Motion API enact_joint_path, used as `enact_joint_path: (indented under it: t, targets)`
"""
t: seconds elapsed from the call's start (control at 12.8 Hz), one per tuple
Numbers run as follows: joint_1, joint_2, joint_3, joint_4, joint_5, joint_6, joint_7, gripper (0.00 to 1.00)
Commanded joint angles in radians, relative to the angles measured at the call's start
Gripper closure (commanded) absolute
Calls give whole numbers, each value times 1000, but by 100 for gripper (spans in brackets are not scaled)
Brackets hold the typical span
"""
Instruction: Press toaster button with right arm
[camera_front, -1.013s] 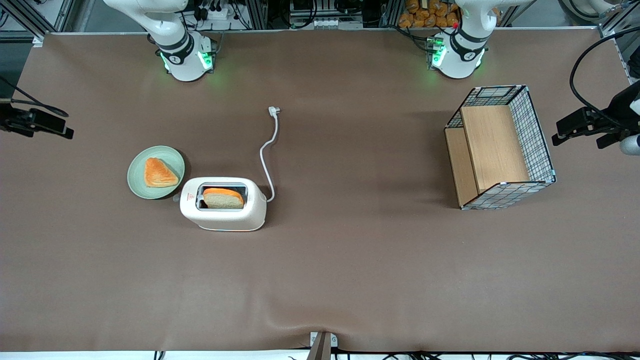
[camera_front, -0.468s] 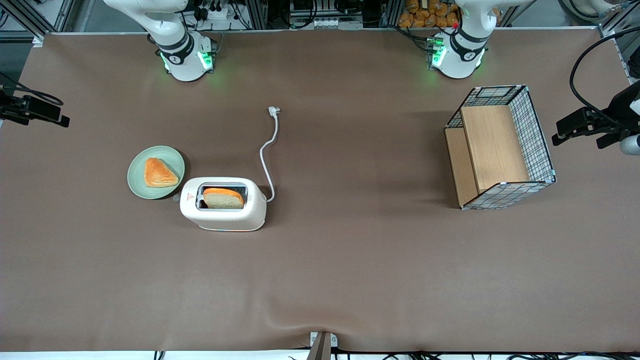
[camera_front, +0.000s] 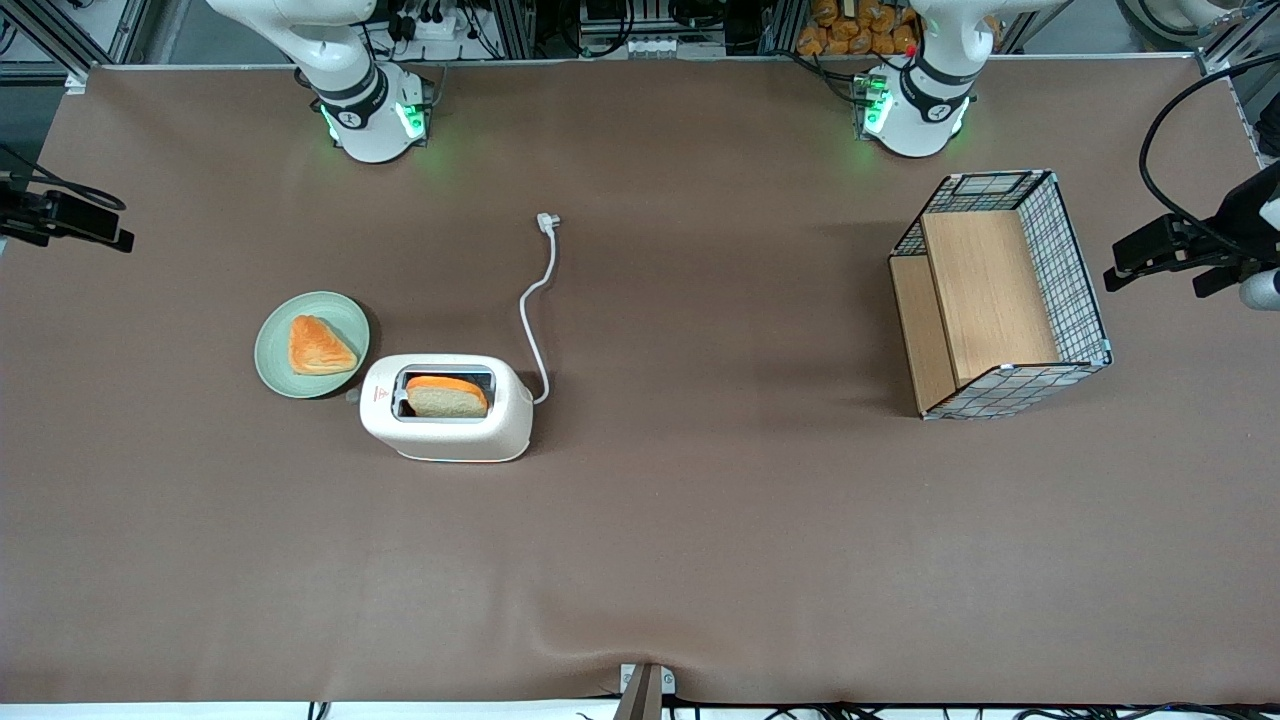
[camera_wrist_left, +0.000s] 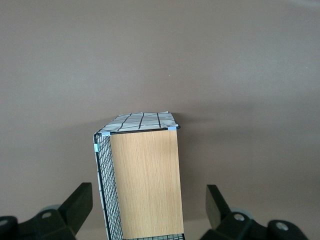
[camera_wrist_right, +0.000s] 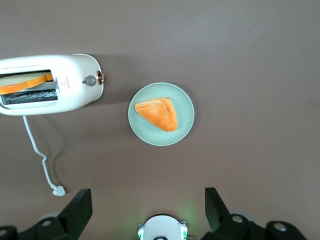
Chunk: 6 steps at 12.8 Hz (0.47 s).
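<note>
The cream-white toaster (camera_front: 510, 405) stands on the brown table with a slice of bread (camera_front: 447, 396) in its slot. It also shows in the right wrist view (camera_wrist_right: 75, 95). Its small grey button (camera_front: 352, 396) sticks out of the narrow end by the red triangle mark, facing the green plate; the right wrist view shows the button (camera_wrist_right: 91, 80) too. My right arm's gripper (camera_front: 100, 230) hangs high above the working arm's end of the table, well away from the toaster. Its fingers (camera_wrist_right: 75, 212) stand wide apart and hold nothing; the gripper (camera_wrist_right: 147, 212) is open.
A green plate (camera_front: 345, 310) with an orange pastry (camera_front: 318, 346) lies close beside the toaster's button end. The white cord (camera_front: 530, 320) runs from the toaster to its plug (camera_front: 547, 222). A wire and wood basket (camera_front: 1000, 295) stands toward the parked arm's end.
My right gripper has shifted a little farther from the front camera and toward the table's end. The toaster, plate and basket have not moved.
</note>
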<state>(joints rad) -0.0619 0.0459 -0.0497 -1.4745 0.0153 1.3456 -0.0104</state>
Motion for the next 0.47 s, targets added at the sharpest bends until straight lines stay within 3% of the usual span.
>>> enact_joint_path:
  t: [0.0,0.39]
  targets:
    - [1,-4,10,0,-32,13,15,0]
    - [5,0,10,-9,-17,49,21,0]
